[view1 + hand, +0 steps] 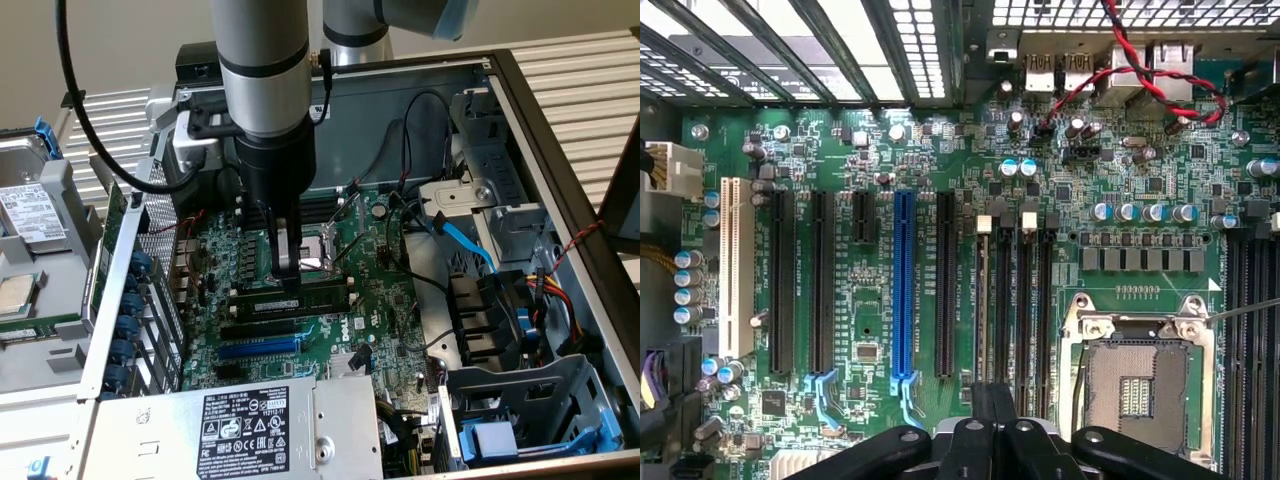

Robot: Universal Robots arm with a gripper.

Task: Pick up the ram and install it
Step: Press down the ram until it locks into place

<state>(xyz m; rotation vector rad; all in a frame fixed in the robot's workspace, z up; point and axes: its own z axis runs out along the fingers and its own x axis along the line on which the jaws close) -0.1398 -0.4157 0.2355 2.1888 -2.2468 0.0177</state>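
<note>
arm reaches down into an open pc case, gripper (288, 280) (992, 410) low over the motherboard (385, 300) (880, 150), fingers closed tight together w/ no visible gap. the ram (322, 296) sits lengthwise in the memory slot row just beside the cpu socket (320, 252) (1135, 380), green stick w/ dark chips, level not tilted. fingertips are right at its upper edge near the middle of its length; can't tell if they press on it or just hover. more black memory slots (258, 328) (1025, 300) lie beside it on the side away from the socket, then the blue expansion slot (258, 349) (903, 290). tight surroundings: psu w/ black label (245, 430) just past the slots toward the front, blue-tabbed card brackets (135, 300) at the exterior view's left, black cables (430, 290) and a blue sata cable (465, 235) looping over the board at the exterior view's right, drive cage (520, 395) past those. red and black twisted wires (1140, 70) cross the board edge near the rear ports in the wrist view. a loose hard drive (30, 212) lies outside the case at the exterior view's left
</note>
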